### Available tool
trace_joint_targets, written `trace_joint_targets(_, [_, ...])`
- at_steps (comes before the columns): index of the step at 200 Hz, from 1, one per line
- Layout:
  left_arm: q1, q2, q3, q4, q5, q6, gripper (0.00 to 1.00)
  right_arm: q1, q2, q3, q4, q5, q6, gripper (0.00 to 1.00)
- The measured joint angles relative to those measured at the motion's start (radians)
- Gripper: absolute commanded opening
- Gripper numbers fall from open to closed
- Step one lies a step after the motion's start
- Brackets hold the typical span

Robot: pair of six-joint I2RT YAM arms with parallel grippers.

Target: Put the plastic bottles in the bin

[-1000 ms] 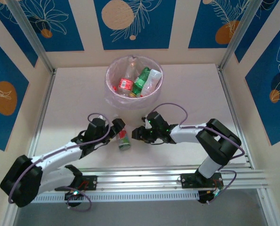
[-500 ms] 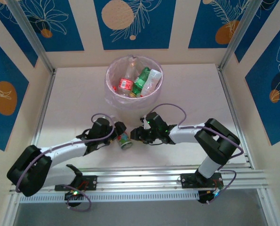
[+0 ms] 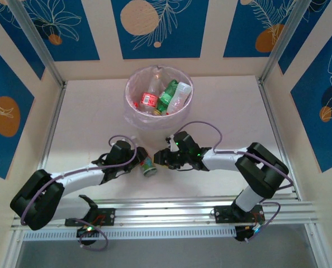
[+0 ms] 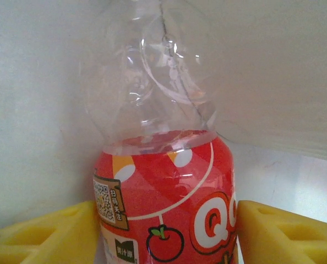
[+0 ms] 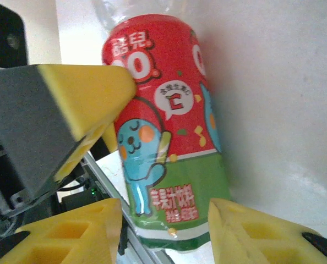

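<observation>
Tabletop [image 3: 227, 111] bears a bottle [image 3: 148, 166] between the left arm's jaws.

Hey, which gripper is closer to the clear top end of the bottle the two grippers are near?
Left. The left gripper holds the bottle on the red label just below its clear top; the right gripper is empty farther down, just short of the label's green end.

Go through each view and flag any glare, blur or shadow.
Left wrist: highlights streak the clear top of the bottle, and the left gripper's fingers look soft. Right wrist: label sharp, right gripper's fingers blurred, soft shadow right of the bottle. Top external: even light, sharp throughout.
</observation>
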Motion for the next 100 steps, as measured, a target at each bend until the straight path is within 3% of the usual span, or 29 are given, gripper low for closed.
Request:
trace_joint_targets(57, [0.0, -0.061, 0.001, -0.078, -0.029, 0.025, 0.59, -0.066, -0.103, -0.003, -0.095, -0.003, -0.033, 0.46])
trace_joint_targets(100, [0.038, -0.233, 0.034, -0.241, -0.071, 0.076, 0.57, -0.285, -0.365, -0.006, -0.288, 0.005, -0.121, 0.47])
